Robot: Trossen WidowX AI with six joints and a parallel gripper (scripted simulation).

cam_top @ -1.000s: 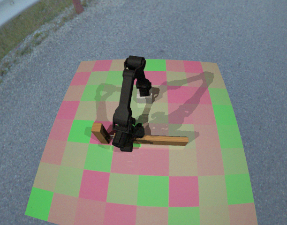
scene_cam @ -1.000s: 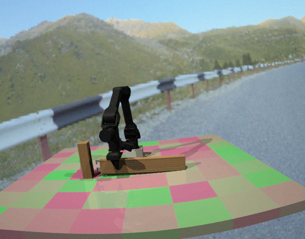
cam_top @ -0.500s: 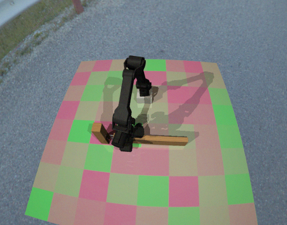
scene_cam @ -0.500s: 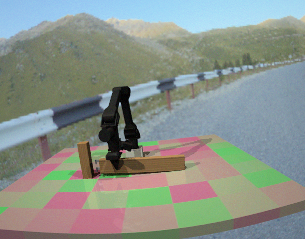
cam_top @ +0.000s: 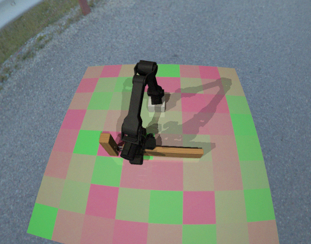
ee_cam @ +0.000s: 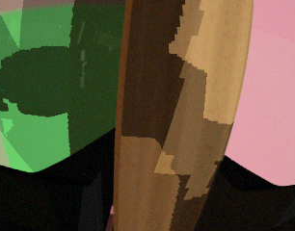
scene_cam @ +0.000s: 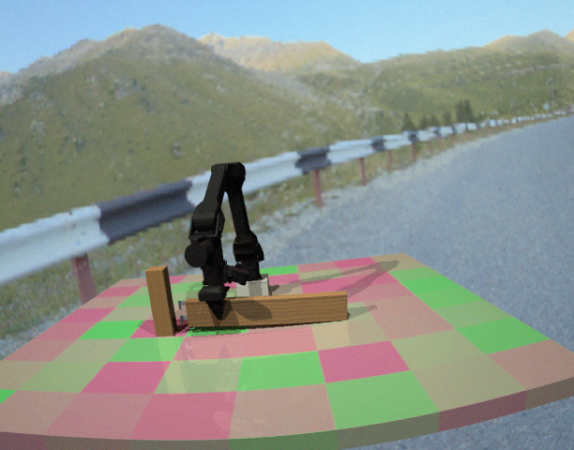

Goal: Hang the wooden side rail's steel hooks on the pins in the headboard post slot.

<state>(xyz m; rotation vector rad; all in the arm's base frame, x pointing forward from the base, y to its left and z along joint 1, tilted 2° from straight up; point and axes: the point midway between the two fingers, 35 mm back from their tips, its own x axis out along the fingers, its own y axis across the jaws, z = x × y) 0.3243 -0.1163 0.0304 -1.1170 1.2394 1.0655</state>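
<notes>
1. Tabletop comes nearest to me, a patchwork of pink, green and tan squares, with its front edge bowing outward.
2. Beyond that front edge lies the wooden side rail, standing on its narrow side and running lengthwise across the table. Its hook end points at the post; its far end reaches off to my right, low over the squares, though I can't tell whether its underside touches them.
3. The black gripper reaches down over the rail near the hook end, its jaws pinching the wood — one finger on each side.
4. Two steel hooks, one above the other, stick out from the rail's end. From where I stand, a slim gap shows between them and the post, so they look just short of it.
5. The headboard post stands upright to my left. The pins in its slot are hidden from me.
6. Farther back, the arm folds up and over from a pale base.
7. Past the table runs a guardrail — then green hills.
</notes>
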